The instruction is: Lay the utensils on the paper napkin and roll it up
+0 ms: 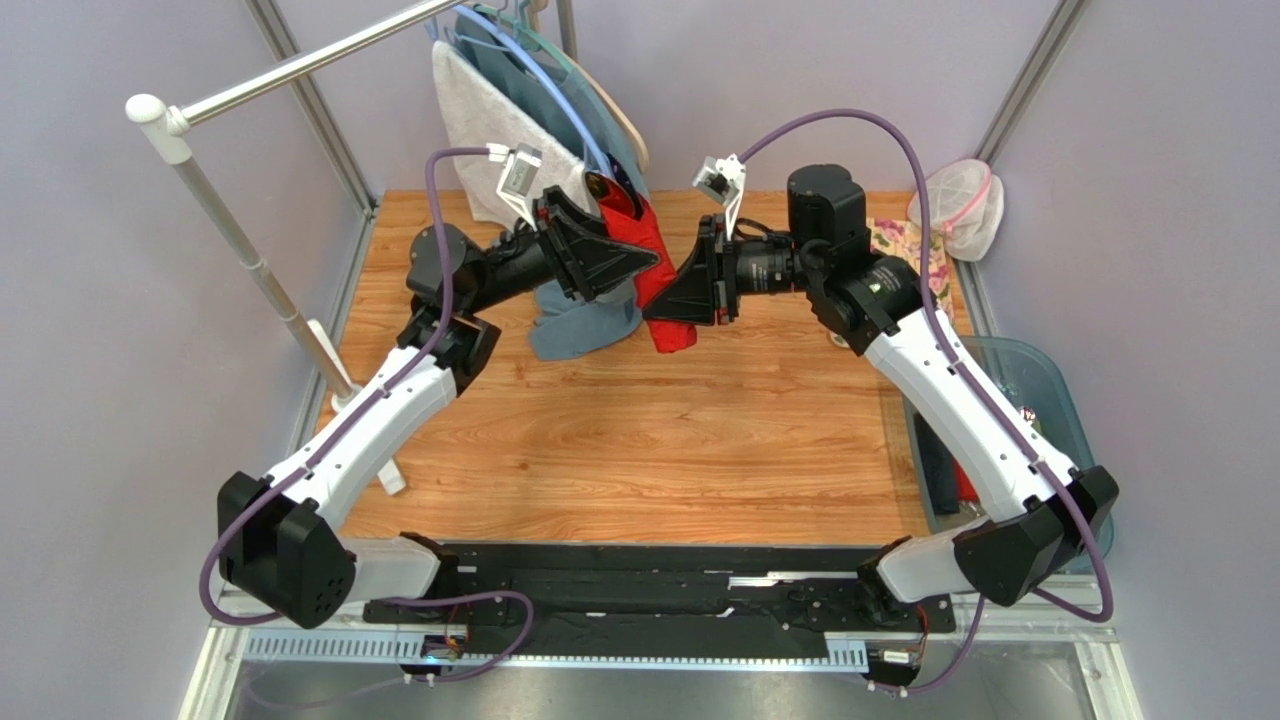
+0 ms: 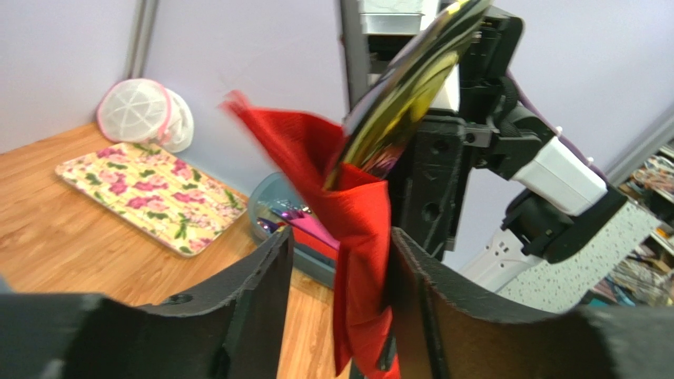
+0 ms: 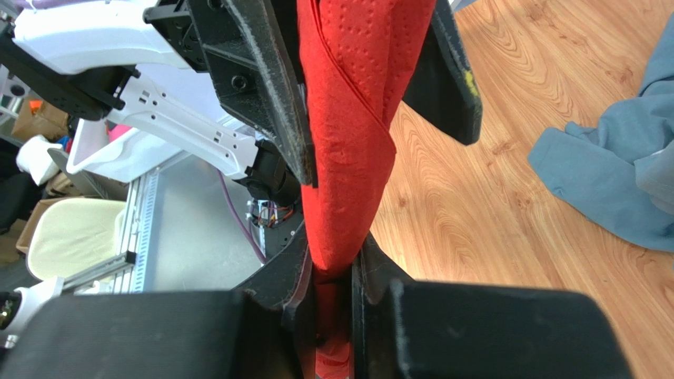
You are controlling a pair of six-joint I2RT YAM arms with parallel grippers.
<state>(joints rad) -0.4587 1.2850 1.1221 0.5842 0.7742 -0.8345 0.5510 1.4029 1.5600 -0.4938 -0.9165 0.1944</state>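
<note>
The red paper napkin (image 1: 648, 255) is a loose narrow roll held in the air over the back middle of the table. My right gripper (image 1: 675, 306) is shut on one end of it (image 3: 346, 158). My left gripper (image 1: 625, 264) is open and straddles the roll; in the left wrist view the napkin (image 2: 356, 237) hangs against the right finger (image 2: 427, 276), with a gap to the left one. A shiny gold-tinted utensil (image 2: 399, 99) sticks out of the napkin's top. The left fingers (image 3: 269, 87) flank the roll in the right wrist view.
A blue-grey cloth (image 1: 579, 327) lies on the wooden table under the grippers. A floral cloth (image 2: 150, 189) and a white mesh bag (image 2: 146, 114) sit at the back right. A teal bin (image 1: 1040, 393) with shiny utensils (image 2: 289, 212) stands right. A clothes rack (image 1: 226, 240) stands left.
</note>
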